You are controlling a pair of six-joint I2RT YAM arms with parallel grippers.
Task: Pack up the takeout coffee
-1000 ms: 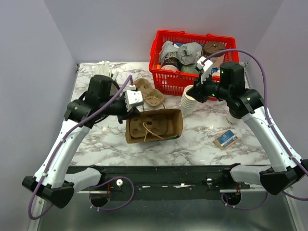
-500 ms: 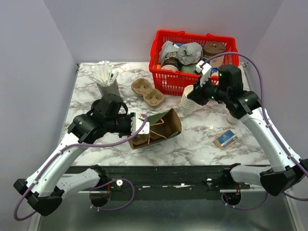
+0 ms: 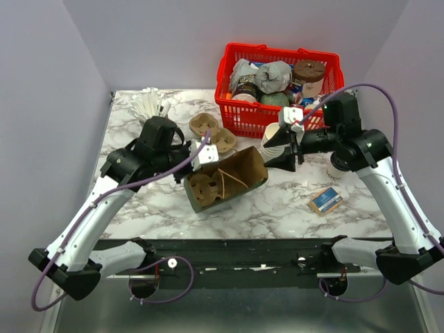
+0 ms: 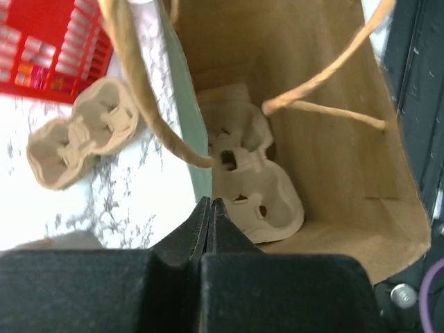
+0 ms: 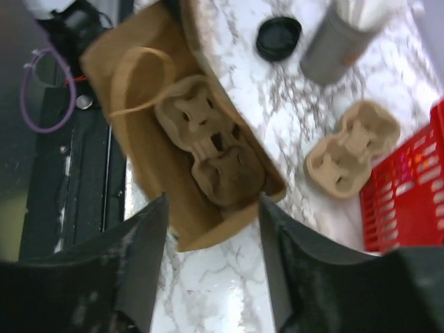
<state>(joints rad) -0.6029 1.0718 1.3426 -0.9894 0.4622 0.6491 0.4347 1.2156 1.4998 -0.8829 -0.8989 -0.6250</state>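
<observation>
The paper bag [image 3: 236, 177] stood open, but one twine handle [image 4: 139, 83] crossed its mouth and a cup carrier [image 4: 253, 191] filled its floor. The left gripper [image 4: 210, 208], clamped on the rim, blocked the bag's 11 o'clock side. A cup stack [image 3: 270, 144] crowded 2 o'clock, a spare carrier [image 3: 214, 133] 12 o'clock. Bare marble table [image 3: 281, 207] lay free at 4 o'clock, out to a small box [image 3: 325, 201].

Worktop [image 3: 277, 208]: white marble with grey veining. 1 red plastic basket [image 3: 239, 114] at the far edge, right of centre, mesh-walled and filled; its contents include 1 crumpled grey wrapper [image 3: 269, 75], 1 brown-lidded tub [image 3: 309, 71] and 1 dark jar [image 3: 244, 89]. 1 grey holder of white sticks [image 3: 154, 105] near the far left corner. 1 small blue and orange box [image 3: 325, 201] lying flat near the front right corner, well apart from the basket.
</observation>
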